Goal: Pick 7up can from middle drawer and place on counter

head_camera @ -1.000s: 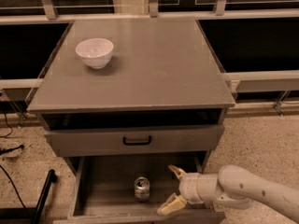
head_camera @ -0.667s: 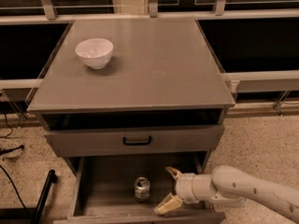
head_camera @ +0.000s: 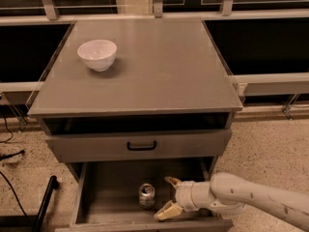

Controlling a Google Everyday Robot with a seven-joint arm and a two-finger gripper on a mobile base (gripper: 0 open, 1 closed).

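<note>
Tan fingers [head_camera: 167, 210] spread wide, holding nothing — the gripper [head_camera: 168, 196] has edged closer and now sits just beside the 7up can [head_camera: 146, 195], which stands upright in the middle drawer [head_camera: 108, 192] — the grasp looks nearly lined up.

7up can [head_camera: 147, 195] in middle drawer [head_camera: 108, 197]; hand [head_camera: 163, 198] just right.

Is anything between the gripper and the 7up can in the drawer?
Nothing: in the camera view, only bare floor of the middle drawer separates the open gripper from the 7up can.
</note>
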